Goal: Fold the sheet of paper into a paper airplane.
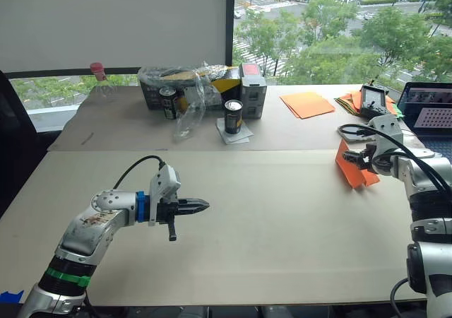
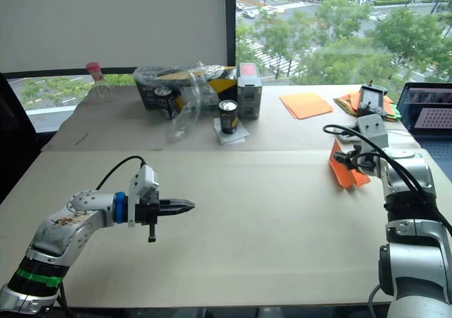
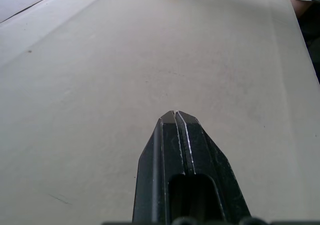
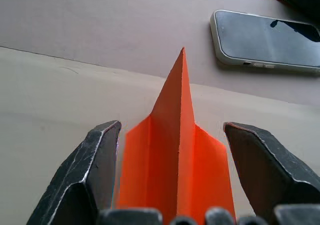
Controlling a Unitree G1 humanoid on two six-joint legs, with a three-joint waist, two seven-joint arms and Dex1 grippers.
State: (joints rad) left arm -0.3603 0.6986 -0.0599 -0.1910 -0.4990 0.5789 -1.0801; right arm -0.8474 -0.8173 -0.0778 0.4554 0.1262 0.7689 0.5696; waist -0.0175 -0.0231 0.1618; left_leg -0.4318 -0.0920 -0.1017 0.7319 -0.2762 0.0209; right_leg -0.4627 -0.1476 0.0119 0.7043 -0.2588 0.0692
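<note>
Right hand (image 4: 172, 135) spread wide open, fingers (image 4: 95, 170) on either side of the paper airplane (image 4: 175, 150) without touching it, so nothing actually gripped. Sitting at the right edge of the surface (image 1: 282, 219), nose pointing away from the wrist toward a phone (image 4: 270, 40) lying flat a little beyond the tip. Folded into a pointed wedge with a raised centre ridge and a flap on each side; rear end cut off under the hand in the wrist view, and from the head camera half hidden behind the wrist and cables. Left hand (image 1: 201, 205) hovering over bare surface on the left side, well apart from the airplane, fingers pressed together to a point, holding nothing. Back of the surface pretty cluttered: two dark cans (image 1: 233, 116), a crinkly clear plastic wrap (image 1: 187, 95) over a dark box with yellow on it, hard to make out what's inside. Grey box (image 1: 253, 90) beside that, bottle with a red cap (image 1: 99, 78) at far left. Paler orange sheets (image 1: 306, 104) further right, then a multicoloured paper pile (image 1: 349, 102) partly hidden by a small device (image 1: 372, 100). Laptop (image 1: 431, 113) cut off by the right edge.
</note>
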